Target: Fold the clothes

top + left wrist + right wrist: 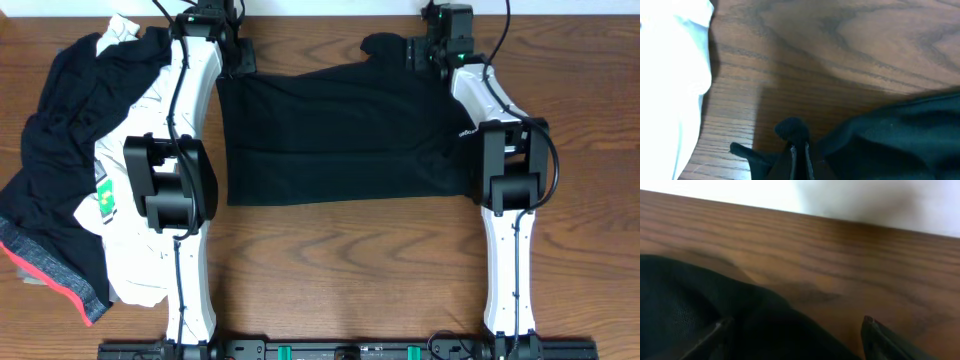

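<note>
You had the black garment [340, 135] lying spread flat in the middle of the table [350, 260], between your two arms. Your left jaws were pressed together at its far left corner, pinching a bunched fold of the black cloth well above the wood. Your right jaws stood spread at the far right corner, with a finger [880, 337] on each side of a hump of the fabric and not closed on it. A heap of other clothes [60, 150], navy, white and red-hemmed, lay at the left of the table, partly under the left arm.
</note>
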Controlling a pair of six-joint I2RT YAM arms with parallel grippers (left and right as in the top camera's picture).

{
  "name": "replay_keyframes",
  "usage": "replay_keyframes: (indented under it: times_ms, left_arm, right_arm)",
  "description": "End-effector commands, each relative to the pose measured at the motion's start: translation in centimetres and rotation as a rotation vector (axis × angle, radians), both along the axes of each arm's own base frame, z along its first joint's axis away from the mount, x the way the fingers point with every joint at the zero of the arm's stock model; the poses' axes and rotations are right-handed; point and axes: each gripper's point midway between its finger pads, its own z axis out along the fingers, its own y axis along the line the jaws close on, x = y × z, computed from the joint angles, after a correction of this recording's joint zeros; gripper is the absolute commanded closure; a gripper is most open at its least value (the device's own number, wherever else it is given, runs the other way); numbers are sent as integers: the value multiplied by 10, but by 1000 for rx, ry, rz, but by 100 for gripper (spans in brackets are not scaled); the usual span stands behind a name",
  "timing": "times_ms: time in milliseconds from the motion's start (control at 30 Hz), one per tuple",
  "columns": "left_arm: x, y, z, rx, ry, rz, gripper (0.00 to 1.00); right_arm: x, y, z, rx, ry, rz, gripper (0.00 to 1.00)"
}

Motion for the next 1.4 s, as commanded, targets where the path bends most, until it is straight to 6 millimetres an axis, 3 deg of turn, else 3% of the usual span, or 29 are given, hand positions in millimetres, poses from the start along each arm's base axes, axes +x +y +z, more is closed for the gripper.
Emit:
replay_keyframes:
  times_ms: [0,133,300,400,667,867,1033,1167,1367]
  left_arm:
    - [0,1,5,7,-9,7,94]
    - [0,0,6,7,-11,5,94]
    - [0,0,6,10,-11,1,94]
    - [1,0,6,12,-13,-4,94]
    - [3,0,8,12,-23,-6,94]
    - [2,1,28,28,-56,-40,94]
    - [-7,3,53,51,-71,-83,94]
    - [-20,6,71,67,-63,-89,94]
    - [-47,10,68,87,35,-105,94]
  right_arm:
    - [6,-3,10,17,-29,-20,31]
    - [7,-3,10,17,-32,-19,71]
    - [6,-2,17,18,-34,-19,99]
    - [6,-2,33,19,-48,-19,99]
    - [0,-10,117,24,-120,-28,99]
    - [-18,-21,149,-20,-98,-10,99]
    - [-37,-33,162,-30,-41,-17,99]
    - [-61,-46,158,-38,61,-28,99]
    - [-101,-53,137,-19,244,29,99]
